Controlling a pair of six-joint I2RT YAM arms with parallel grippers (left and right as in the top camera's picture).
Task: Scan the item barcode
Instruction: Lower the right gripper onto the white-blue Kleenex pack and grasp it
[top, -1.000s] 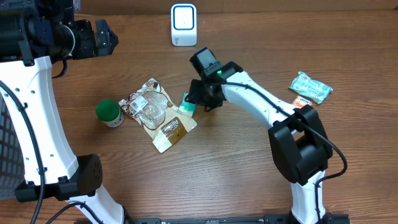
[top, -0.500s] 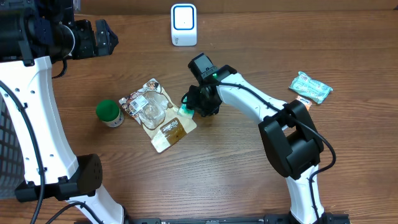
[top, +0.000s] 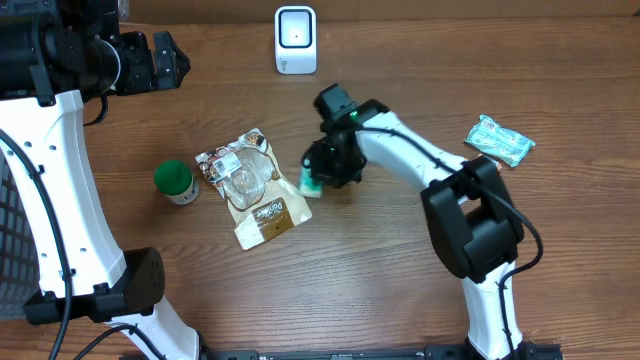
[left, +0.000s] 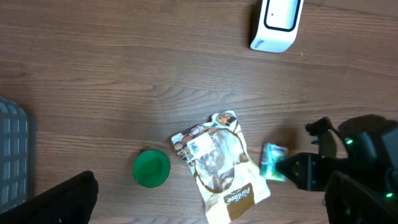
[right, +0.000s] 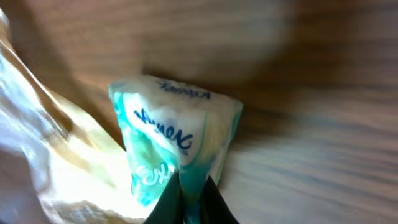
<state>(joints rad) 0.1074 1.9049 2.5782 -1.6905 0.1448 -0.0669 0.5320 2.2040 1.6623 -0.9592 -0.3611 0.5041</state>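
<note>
A brown wooden surface (top: 200, 290) carries one white box scanner with a blue-ringed window (top: 295, 40) at the far edge, one clear-and-brown snack pouch (top: 250, 185), one green-lidded jar (top: 175, 182) and two green-and-white tissue packets. The right gripper (top: 322, 176) has its jaws closed on one end of the nearer tissue packet (right: 174, 143), just beside the pouch, its long axis running out from the fingertips; the other packet (top: 500, 140) lies well apart at the right. The left gripper (top: 165, 58) hangs far left, jaws spread wide.
</note>
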